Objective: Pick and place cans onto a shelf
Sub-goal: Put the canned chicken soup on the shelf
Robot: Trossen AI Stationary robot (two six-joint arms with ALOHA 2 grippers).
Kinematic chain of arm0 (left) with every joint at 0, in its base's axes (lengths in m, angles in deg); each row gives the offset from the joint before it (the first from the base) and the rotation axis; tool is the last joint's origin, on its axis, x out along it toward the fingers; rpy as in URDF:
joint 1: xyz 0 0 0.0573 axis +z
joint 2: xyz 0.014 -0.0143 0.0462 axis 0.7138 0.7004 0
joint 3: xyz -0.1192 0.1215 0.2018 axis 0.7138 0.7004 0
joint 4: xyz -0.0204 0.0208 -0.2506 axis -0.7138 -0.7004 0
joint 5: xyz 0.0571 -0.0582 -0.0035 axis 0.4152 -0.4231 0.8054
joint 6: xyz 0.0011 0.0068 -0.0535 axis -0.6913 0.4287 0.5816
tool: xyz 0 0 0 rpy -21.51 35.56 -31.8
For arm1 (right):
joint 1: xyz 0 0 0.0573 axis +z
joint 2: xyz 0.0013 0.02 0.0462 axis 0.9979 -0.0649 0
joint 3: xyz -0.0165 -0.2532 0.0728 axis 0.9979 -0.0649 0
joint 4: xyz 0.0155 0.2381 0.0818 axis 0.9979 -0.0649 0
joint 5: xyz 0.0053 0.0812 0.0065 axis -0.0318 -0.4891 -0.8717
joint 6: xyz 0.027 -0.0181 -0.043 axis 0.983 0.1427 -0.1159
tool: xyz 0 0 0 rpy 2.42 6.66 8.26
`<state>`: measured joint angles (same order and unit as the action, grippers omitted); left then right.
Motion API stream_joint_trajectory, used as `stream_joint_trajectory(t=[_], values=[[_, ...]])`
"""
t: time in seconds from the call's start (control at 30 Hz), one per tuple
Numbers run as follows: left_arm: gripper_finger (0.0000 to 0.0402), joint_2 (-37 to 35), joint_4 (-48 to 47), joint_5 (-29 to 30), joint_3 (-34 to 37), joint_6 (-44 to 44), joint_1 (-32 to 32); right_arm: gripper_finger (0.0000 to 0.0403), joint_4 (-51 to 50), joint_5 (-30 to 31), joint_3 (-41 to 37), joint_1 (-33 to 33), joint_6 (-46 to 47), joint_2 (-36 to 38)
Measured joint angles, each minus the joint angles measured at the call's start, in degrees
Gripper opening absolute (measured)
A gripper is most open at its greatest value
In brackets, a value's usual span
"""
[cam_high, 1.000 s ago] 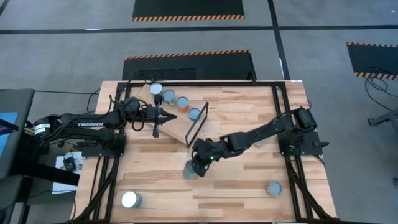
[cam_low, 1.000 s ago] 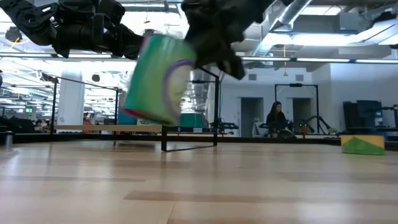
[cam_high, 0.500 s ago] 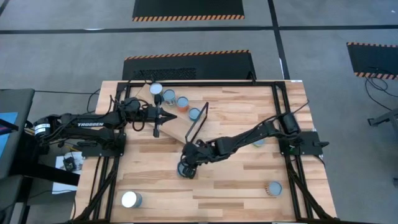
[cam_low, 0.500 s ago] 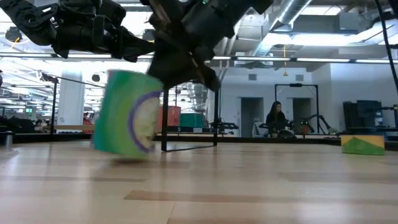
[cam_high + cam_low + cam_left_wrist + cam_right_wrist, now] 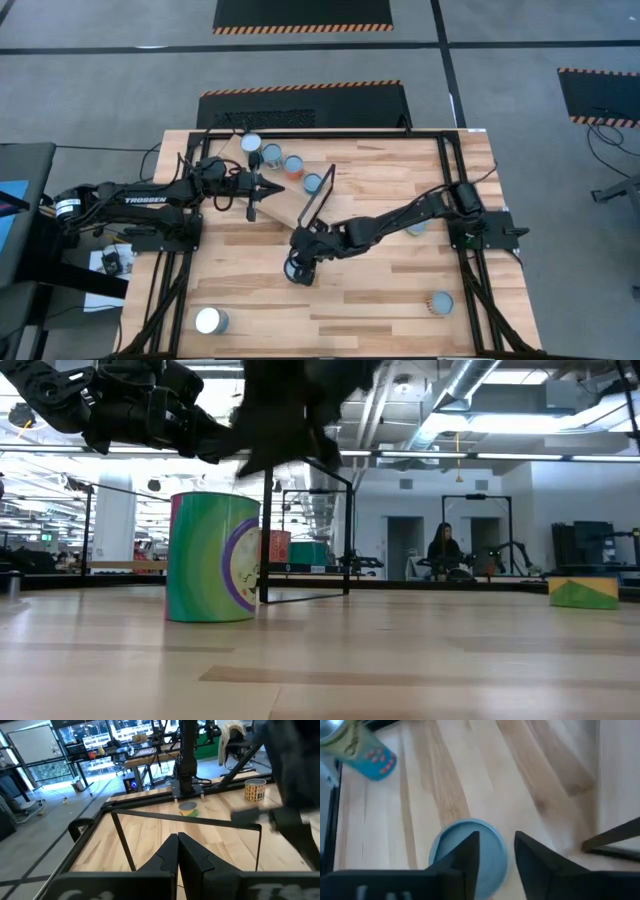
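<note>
A green-sided can with a pale-blue top (image 5: 212,558) stands upright on its base on the tabletop, in front of the shelf. My right gripper (image 5: 495,840) is open just above it, one finger over the middle of the top (image 5: 470,851) and the other just past its edge, clear of it in the low view (image 5: 285,455). The shelf (image 5: 290,200) is a tilted light-wood board with a black frame (image 5: 318,198); several cans (image 5: 272,154) stand on it. My left gripper (image 5: 177,842) is shut and empty, hovering over the shelf (image 5: 255,188).
Loose cans stand at the near left (image 5: 211,321), at the near right (image 5: 440,303), and partly under my right arm (image 5: 415,228). A black rail frame (image 5: 445,190) borders the table. Bare planks lie between the set-down can and the near edge.
My right gripper has carried the green can toward the table's left edge and down. The can was tilted in the air and now stands upright on the table. The gripper now stands clear above it.
</note>
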<state>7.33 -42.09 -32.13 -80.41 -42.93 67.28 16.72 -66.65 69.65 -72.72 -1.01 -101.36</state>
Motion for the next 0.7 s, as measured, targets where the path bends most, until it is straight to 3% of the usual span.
stream_joint_trajectory(t=[0.1,0.17,0.33,0.47,0.7], values=[[0.0,0.0,-0.1,0.0,0.0,0.0,0.0,0.0171,-2.0,-3.6,0.0,0.6,-6.9,3.9],[0.0,0.0,-0.2,-0.1,0.0,0.0,0.0,0.0168,-6.1,-2.9,0.0,1.7,-10.5,7.5],[0.0,0.0,-0.8,-1.2,0.0,0.0,-0.6,0.0096,-10.1,3.1,-4.1,5.9,-22.7,15.2],[0.0,0.0,-0.9,-1.2,0.0,-0.5,-2.6,0.0016,5.5,2.1,-18.7,6.0,-24.1,21.0],[0.0,-0.1,-1.0,-0.7,0.0,-1.0,-8.1,0.0017,42.6,-1.2,-45.9,1.6,-26.1,28.2]])
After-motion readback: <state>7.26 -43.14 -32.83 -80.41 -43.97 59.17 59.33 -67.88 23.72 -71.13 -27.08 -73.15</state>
